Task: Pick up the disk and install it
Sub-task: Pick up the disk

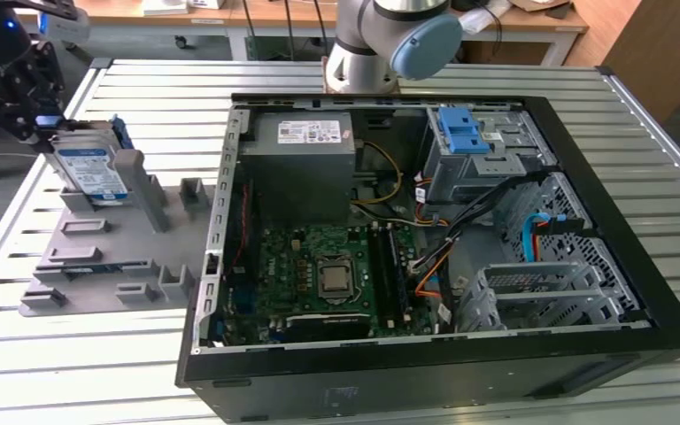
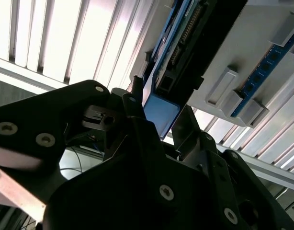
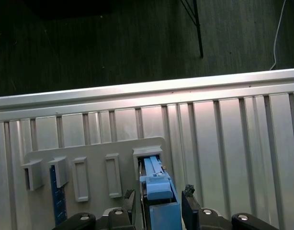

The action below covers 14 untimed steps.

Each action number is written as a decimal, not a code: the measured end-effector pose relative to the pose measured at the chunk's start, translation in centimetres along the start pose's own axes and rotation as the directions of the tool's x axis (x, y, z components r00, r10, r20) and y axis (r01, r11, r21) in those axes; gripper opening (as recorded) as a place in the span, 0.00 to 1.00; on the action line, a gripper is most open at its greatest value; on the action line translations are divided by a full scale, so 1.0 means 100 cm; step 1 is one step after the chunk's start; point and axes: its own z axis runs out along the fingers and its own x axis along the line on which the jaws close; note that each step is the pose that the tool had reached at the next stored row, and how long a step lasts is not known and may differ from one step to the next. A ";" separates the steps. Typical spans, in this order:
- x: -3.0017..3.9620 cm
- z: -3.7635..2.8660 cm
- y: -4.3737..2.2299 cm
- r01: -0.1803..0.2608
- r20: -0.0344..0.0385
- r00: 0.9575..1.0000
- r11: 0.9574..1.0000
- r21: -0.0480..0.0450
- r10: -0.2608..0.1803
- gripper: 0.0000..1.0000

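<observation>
The disk (image 1: pixel 95 170) stands on edge in a slot of the grey holder plate (image 1: pixel 104 257) at the exterior view's left, its white-and-blue label facing out. My black gripper (image 1: pixel 40 113) hangs at the disk's upper far end. In both wrist views the disk's blue carrier end (image 3: pixel 157 184) (image 2: pixel 161 112) lies between my two fingers (image 3: pixel 130 203), with a thin gap on each side. The gripper (image 3: pixel 159 197) (image 2: pixel 159 115) is open around the carrier, and the disk rests in its slot.
The open computer case (image 1: pixel 435 359) lies on the slatted metal table (image 1: pixel 623 115), with a grey drive bay (image 1: pixel 488 164) topped by a blue latch (image 1: pixel 464 133) at its far right. The arm's base (image 1: pixel 382 44) stands behind the case. A blue memory stick (image 3: pixel 58 203) sits in the holder plate (image 3: pixel 94 153).
</observation>
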 end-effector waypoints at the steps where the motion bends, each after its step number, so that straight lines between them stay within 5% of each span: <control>1: 0.0000 0.0003 -0.0001 0.002 0.000 1.000 1.000 0.000 -0.002 0.51; 8: 0.0001 0.0036 -0.0002 0.037 -0.002 0.999 0.999 -0.001 -0.037 0.51; 14: 0.0003 0.0065 -0.0002 0.037 -0.015 0.999 0.999 0.002 -0.037 0.51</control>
